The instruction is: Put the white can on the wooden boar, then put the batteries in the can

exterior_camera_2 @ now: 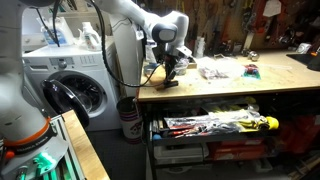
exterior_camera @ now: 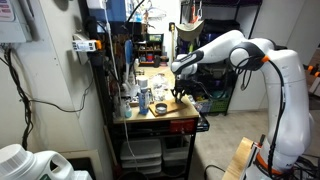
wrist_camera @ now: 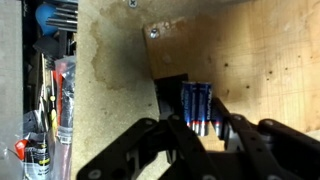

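In the wrist view a pack of blue batteries (wrist_camera: 195, 105) with red ends sits between my gripper's two black fingers (wrist_camera: 196, 128). The fingers press on both of its sides. Below them lies a brown wooden board (wrist_camera: 260, 50) on the light bench top. In both exterior views the gripper (exterior_camera: 180, 95) (exterior_camera_2: 170, 68) points down over the bench corner. A small round can (exterior_camera: 160, 108) stands near the bench's front edge, just beside the gripper. The can does not show in the wrist view.
The workbench (exterior_camera_2: 230, 88) carries bottles and clutter at the back (exterior_camera: 135, 90) and packets (exterior_camera_2: 215, 70) further along. Its edge drops off beside the board, with tools in an open drawer (exterior_camera_2: 215, 124) underneath. A washing machine (exterior_camera_2: 75, 90) stands next to the bench.
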### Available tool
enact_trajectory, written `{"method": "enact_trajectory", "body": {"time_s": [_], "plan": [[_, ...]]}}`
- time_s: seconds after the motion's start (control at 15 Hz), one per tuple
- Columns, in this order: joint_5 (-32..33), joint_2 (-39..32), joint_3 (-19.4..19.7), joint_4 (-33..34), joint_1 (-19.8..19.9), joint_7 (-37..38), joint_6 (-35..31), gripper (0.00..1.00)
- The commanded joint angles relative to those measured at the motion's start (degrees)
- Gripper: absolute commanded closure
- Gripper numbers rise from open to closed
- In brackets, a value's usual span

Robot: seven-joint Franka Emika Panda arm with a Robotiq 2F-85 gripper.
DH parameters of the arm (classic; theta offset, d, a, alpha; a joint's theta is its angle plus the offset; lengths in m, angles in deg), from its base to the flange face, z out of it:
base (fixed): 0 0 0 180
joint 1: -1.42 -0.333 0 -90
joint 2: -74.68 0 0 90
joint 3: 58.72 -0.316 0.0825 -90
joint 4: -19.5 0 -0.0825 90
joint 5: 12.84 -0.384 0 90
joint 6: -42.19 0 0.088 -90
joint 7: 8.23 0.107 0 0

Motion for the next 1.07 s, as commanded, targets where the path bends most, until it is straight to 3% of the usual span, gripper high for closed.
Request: {"method": "enact_trajectory", "body": {"time_s": [0.0,0.13,0.27,1.0], "plan": [[-0.1,-0.5,-0.4,-0.2,0.3,-0.2,-0.7,0.72],[-0.1,-0.4,-0.4,-0.2,0.3,-0.2,-0.6,0.76],[-0.2,-0.4,-0.5,-0.2,0.3,-0.1,-0.5,0.91],[-3.1,5.5,-2.0,-1.9,0.3,-0.9,0.9,0.92]]}}
